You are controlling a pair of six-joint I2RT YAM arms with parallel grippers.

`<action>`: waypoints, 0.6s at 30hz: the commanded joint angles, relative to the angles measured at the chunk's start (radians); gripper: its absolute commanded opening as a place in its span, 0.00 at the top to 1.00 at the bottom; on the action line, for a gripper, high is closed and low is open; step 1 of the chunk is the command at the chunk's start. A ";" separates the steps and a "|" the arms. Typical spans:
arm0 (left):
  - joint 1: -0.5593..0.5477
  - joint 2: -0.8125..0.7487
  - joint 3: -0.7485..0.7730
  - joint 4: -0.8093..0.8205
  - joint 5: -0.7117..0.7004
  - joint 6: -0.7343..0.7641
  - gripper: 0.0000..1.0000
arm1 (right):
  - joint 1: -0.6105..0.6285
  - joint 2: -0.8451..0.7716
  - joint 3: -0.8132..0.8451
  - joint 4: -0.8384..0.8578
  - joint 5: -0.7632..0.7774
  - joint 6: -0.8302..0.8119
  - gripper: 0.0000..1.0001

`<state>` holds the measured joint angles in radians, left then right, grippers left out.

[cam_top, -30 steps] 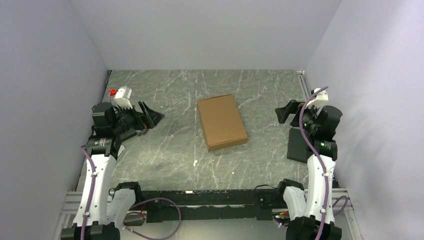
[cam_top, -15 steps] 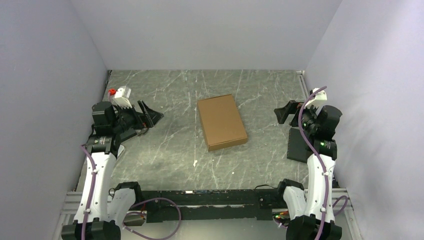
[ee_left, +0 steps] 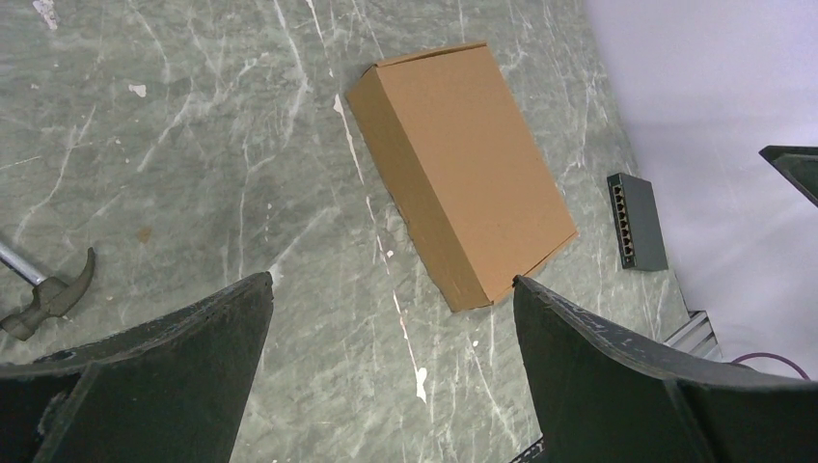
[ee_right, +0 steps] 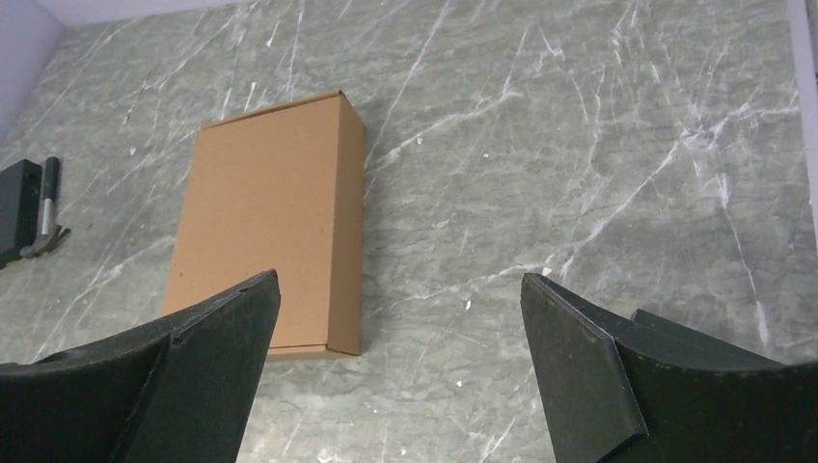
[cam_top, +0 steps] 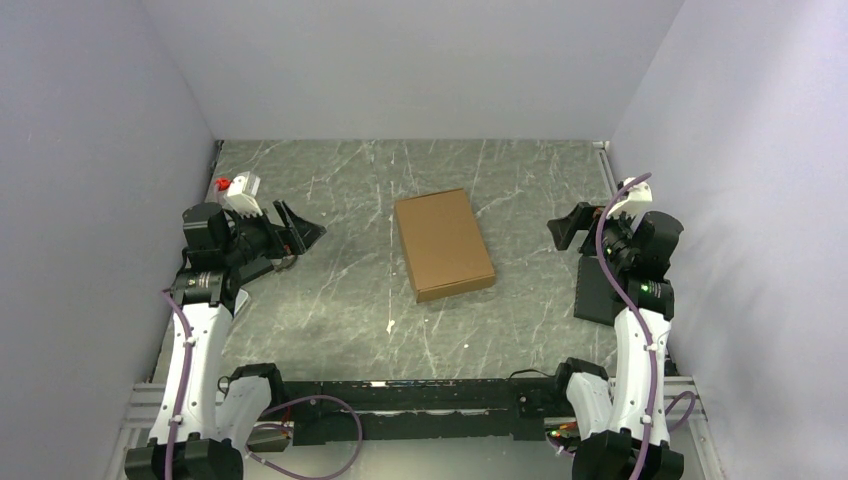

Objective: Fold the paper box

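Observation:
The paper box lies as a shut, shallow brown cardboard box in the middle of the table, slightly askew. It also shows in the left wrist view as the paper box and in the right wrist view as the paper box. My left gripper hovers well to its left, open and empty, the left gripper showing bare table between its fingers. My right gripper hovers to the box's right, open too, with nothing in the right gripper.
A black rectangular pad lies by the right arm; it shows as a ported device. A hammer and a dark block lie at the table's left side. Grey walls close in on three sides.
Both wrists have shifted only very slightly. The box lies where it was, and both grippers stay open.

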<state>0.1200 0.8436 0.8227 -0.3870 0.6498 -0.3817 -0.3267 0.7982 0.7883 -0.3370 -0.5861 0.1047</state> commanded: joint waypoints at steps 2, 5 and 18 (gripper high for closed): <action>0.005 0.000 -0.005 0.014 0.014 0.003 0.01 | -0.002 -0.011 0.036 0.016 -0.031 -0.011 0.00; 0.006 0.002 -0.007 0.014 0.011 0.000 0.00 | -0.002 -0.013 0.035 0.015 -0.031 -0.012 0.00; 0.007 -0.005 -0.010 0.017 0.005 -0.005 0.01 | -0.002 -0.013 0.030 0.017 -0.030 -0.010 0.00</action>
<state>0.1211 0.8444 0.8185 -0.3870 0.6495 -0.3832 -0.3267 0.7963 0.7883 -0.3431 -0.6033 0.1043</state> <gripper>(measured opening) 0.995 0.994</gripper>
